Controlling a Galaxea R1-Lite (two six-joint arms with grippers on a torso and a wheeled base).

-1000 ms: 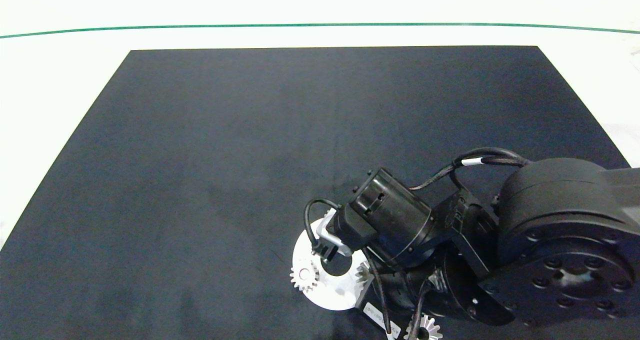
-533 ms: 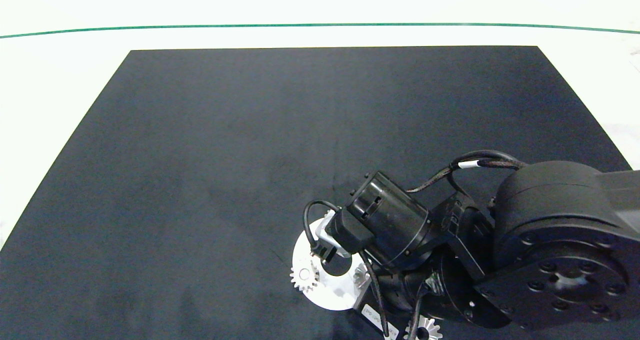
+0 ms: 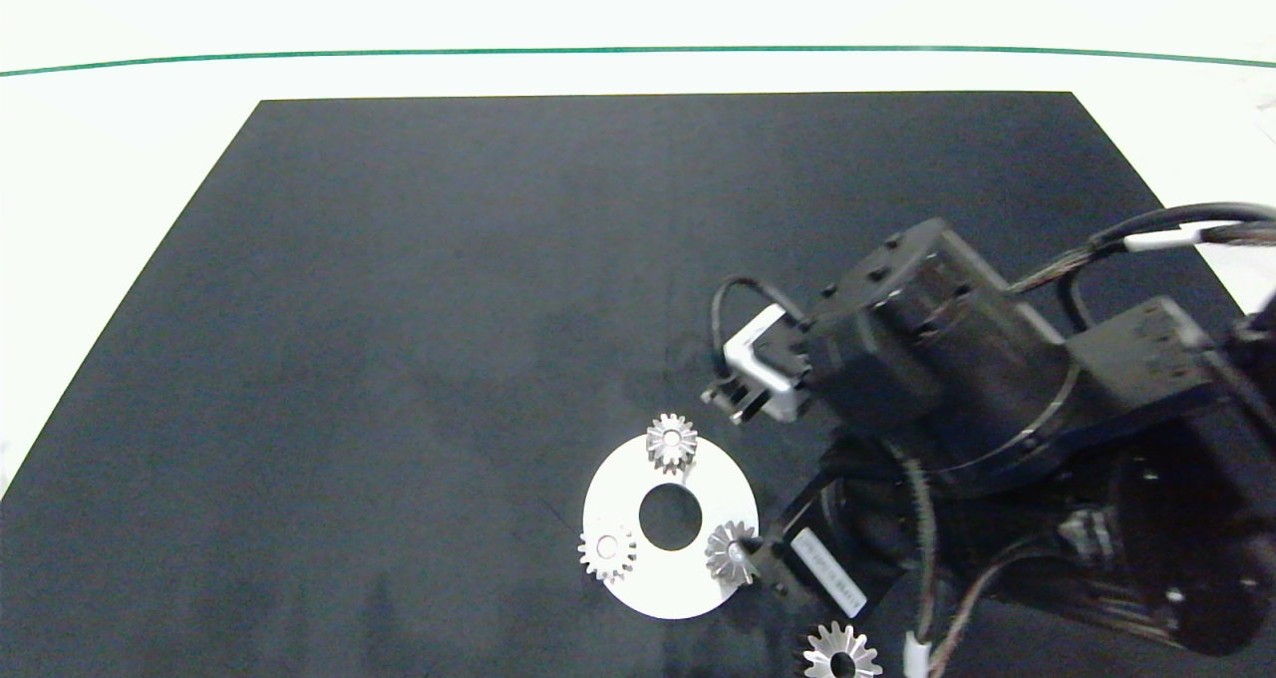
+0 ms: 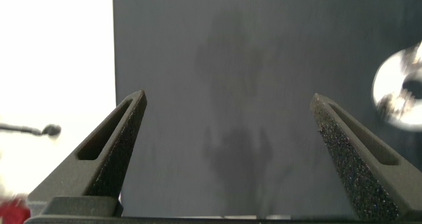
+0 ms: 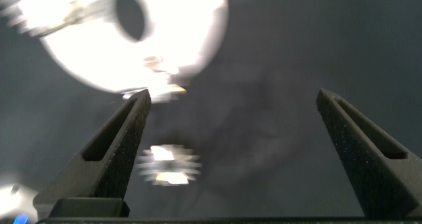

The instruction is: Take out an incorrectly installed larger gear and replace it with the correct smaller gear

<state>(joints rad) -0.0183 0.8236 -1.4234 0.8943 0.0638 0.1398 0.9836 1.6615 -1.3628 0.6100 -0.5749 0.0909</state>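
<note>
The larger gear (image 3: 842, 655), star-toothed, lies flat on the black mat at the near edge, off the white disc (image 3: 638, 583). It shows blurred in the right wrist view as the larger gear (image 5: 168, 165). The smaller gear (image 3: 731, 551), with a slightly conical face, sits on the disc's right rim. Two more small gears sit on the disc, one at the far rim (image 3: 671, 443) and one at the left rim (image 3: 606, 551). My right gripper (image 5: 234, 99) is open and holds nothing, raised above the mat just right of the disc (image 5: 178, 46). My left gripper (image 4: 227, 102) is open over bare mat.
The right arm (image 3: 937, 359) and its cables cover the mat's near right part. The black mat (image 3: 449, 309) lies on a white table, with a green line (image 3: 399, 55) at the far side. In the left wrist view the disc (image 4: 402, 85) shows at one edge.
The right arm has lifted and drawn back to the right off the disc, uncovering the far-rim gear and the smaller gear. The gears have stayed in place.
</note>
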